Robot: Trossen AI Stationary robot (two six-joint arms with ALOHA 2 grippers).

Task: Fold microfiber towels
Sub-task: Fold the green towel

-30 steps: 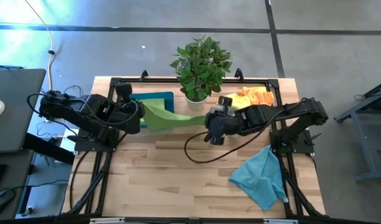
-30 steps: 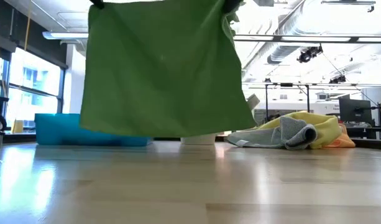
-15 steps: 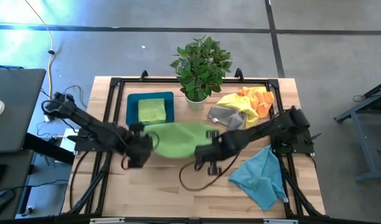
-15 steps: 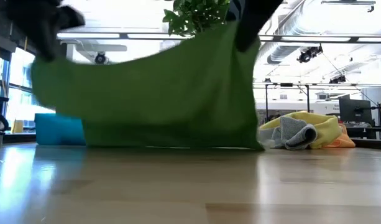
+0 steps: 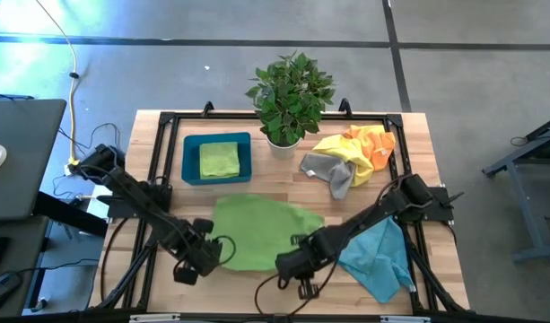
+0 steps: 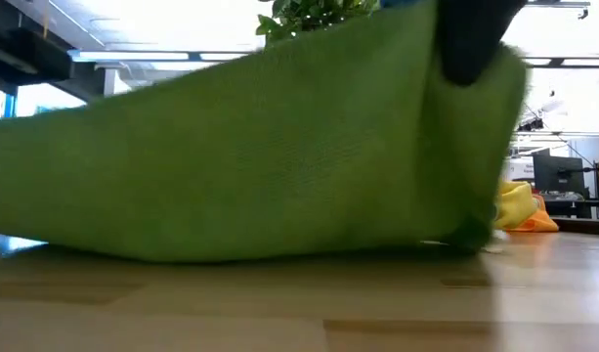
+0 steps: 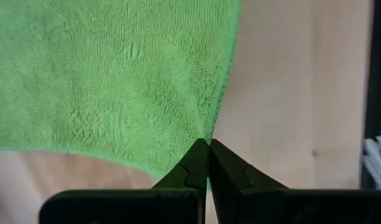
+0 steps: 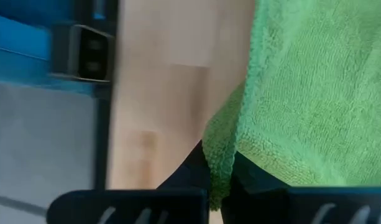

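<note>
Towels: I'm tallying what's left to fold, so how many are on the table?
6 visible: a green towel held by both grippers, a folded lime towel in the blue tray, a teal towel at the right, and grey, yellow and orange piled by the plant. The pile may hide more.

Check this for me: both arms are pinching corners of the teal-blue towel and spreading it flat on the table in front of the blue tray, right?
Not quite: the towel being pinched and spread is the lime green towel, as the high view shows. The teal-blue towel lies untouched beside the right arm. The rest holds: the left gripper and right gripper each pinch a corner, in front of the blue tray.
</note>
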